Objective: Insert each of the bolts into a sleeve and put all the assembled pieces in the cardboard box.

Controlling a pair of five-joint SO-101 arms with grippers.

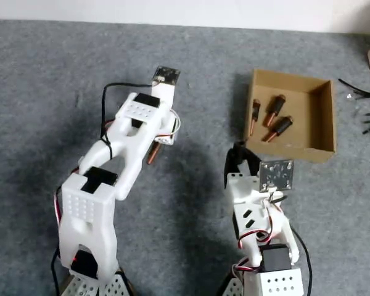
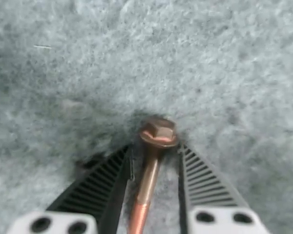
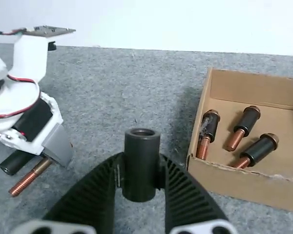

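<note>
Logging grip states. Left gripper: jaws closing around a copper bolt, hex head toward the grey mat, just 9 o'clock of centre in the high view. Right gripper: jaws clamped on a black sleeve, upright with its bore facing up, 4 o'clock of centre. Cardboard box sits at 2 o'clock, near the right gripper; three assembled pieces lie inside. Second sleeve lies on the mat beside the left gripper.
</note>
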